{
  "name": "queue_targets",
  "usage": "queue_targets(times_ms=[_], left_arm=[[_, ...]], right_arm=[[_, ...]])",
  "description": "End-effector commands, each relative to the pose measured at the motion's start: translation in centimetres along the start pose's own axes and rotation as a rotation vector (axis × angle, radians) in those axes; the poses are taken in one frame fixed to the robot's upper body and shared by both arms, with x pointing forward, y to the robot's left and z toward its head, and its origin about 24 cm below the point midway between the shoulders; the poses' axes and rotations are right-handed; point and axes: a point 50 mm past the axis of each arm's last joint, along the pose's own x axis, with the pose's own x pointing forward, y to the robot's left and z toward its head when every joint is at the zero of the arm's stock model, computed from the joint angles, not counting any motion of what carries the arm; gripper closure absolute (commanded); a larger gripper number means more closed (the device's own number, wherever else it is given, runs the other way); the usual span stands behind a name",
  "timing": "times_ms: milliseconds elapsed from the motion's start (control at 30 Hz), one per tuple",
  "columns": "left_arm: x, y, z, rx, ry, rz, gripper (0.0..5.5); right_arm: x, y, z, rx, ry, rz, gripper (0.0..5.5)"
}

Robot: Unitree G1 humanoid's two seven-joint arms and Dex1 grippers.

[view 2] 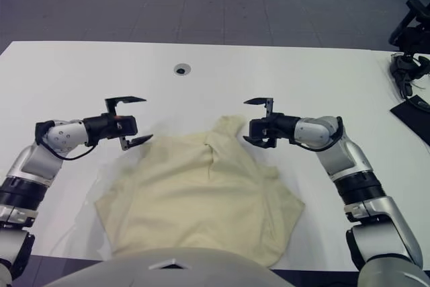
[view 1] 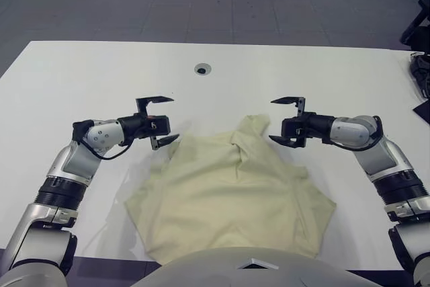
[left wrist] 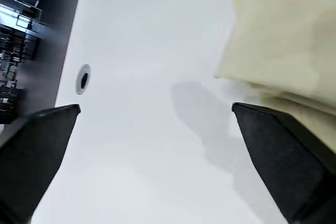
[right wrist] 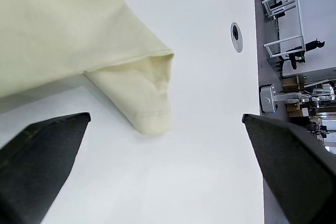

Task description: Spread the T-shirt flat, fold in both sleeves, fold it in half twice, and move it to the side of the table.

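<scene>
Spreading flat looks like the step in hand. The cream T-shirt lies rumpled on the white table, between both claws and on the robot's side of them. The left gripper gapes wide just beside the cloth's edge. The right gripper, equally wide, hangs beside a folded-over sleeve. Each should pinch one layer at an outer corner, then draw apart evenly. The shirt's long axis seems to run outward from the robot, its bunched end pointing between the claws.

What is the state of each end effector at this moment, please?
Left end effector: open, holding nothing.
Right end effector: open, holding nothing.
</scene>
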Motion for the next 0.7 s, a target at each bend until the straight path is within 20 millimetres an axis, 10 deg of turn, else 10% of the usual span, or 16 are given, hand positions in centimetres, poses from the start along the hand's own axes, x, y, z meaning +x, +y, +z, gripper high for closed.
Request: queue_targets(times_ms=[33, 700], left_arm=[[0.1, -0.4, 0.5, -0.007, -0.036, -0.032, 0.12], [-1.4, -2.1, -1.0, 0.062, 0.091, -0.099, 0.12]], right_arm=[[0.4, -0.4, 0.6, -0.029, -0.024, -0.006, 0.1], [-0.5, -0.7, 4.3, -0.093, -0.144, -0.038, 0.1]])
